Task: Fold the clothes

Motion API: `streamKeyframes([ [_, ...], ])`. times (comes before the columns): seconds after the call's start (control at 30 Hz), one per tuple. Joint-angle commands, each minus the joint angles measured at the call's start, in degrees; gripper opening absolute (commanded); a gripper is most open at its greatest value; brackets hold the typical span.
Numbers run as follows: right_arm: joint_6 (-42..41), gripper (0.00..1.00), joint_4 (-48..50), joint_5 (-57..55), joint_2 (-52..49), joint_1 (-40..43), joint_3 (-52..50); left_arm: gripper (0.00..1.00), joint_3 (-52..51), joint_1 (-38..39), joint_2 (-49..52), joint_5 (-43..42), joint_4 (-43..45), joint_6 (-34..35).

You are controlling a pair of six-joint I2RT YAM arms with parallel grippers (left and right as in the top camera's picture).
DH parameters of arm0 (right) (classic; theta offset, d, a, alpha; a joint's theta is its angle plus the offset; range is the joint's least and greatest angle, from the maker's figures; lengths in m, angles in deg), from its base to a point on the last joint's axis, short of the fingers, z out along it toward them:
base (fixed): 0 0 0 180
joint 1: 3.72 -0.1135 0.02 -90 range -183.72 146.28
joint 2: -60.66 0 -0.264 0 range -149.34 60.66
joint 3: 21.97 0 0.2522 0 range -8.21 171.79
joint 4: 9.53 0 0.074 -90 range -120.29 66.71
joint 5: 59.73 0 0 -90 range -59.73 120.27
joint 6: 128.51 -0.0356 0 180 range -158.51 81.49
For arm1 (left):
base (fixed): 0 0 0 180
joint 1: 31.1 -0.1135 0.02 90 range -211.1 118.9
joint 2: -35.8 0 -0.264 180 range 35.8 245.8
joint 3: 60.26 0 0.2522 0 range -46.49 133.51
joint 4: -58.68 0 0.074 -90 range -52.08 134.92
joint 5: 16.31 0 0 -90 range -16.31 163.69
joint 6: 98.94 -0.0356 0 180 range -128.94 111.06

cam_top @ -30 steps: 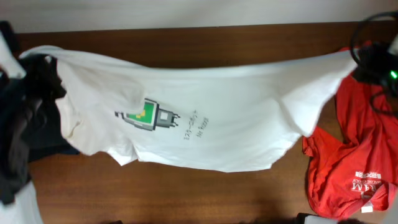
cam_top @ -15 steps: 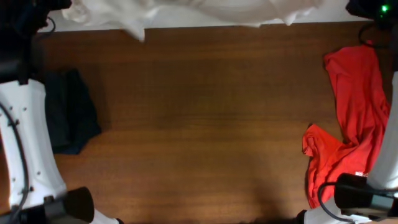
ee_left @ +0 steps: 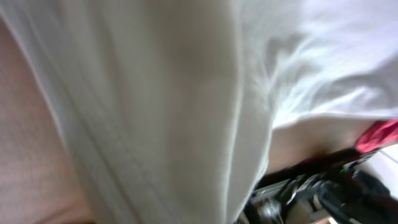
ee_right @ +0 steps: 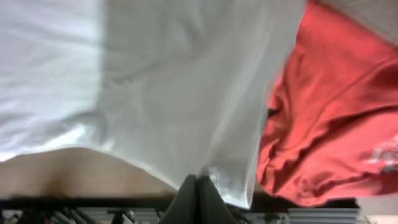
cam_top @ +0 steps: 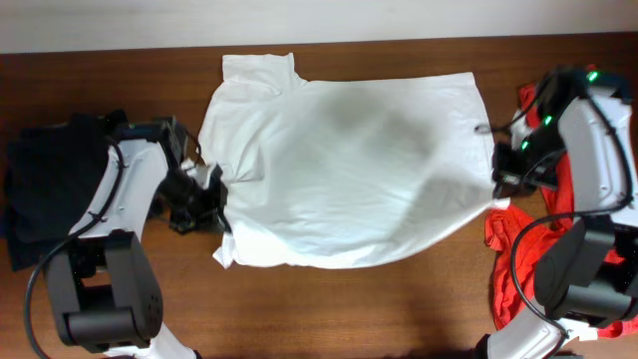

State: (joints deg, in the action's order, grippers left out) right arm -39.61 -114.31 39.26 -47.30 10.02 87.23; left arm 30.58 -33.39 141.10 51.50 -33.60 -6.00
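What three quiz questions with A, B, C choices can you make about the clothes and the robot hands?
1. Where is the red garment? A) at the far left B) by the right arm C) in the middle
2. How many garments are on the table? A) one B) three C) five
3. The right gripper is: A) wide open B) shut on red cloth C) shut on the white shirt
Answers: 1 B, it lies beside that arm. 2 B, white, red and a dark garment. 3 C, it pinches the shirt's edge.
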Motion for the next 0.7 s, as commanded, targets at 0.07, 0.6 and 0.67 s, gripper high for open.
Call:
streamKeyframes([
  [0.07, -1.3, 0.04, 5.0, -1.2, 6.2, 2.2, -16.3, 0.0, -8.0, -1.7, -5.4, 5.7, -1.4, -1.1],
  [0.6, -2.3, 0.04, 36.7, -0.6, 7.2, 3.5, -19.6, 0.06, -10.6, -7.8, -5.6, -6.5, 33.6, 12.4],
  [0.67, -2.3, 0.04, 39.2, 0.9, 5.2, 3.5, -19.6, 0.05, -10.6, -7.9, -2.8, -6.5, 37.7, 13.1],
])
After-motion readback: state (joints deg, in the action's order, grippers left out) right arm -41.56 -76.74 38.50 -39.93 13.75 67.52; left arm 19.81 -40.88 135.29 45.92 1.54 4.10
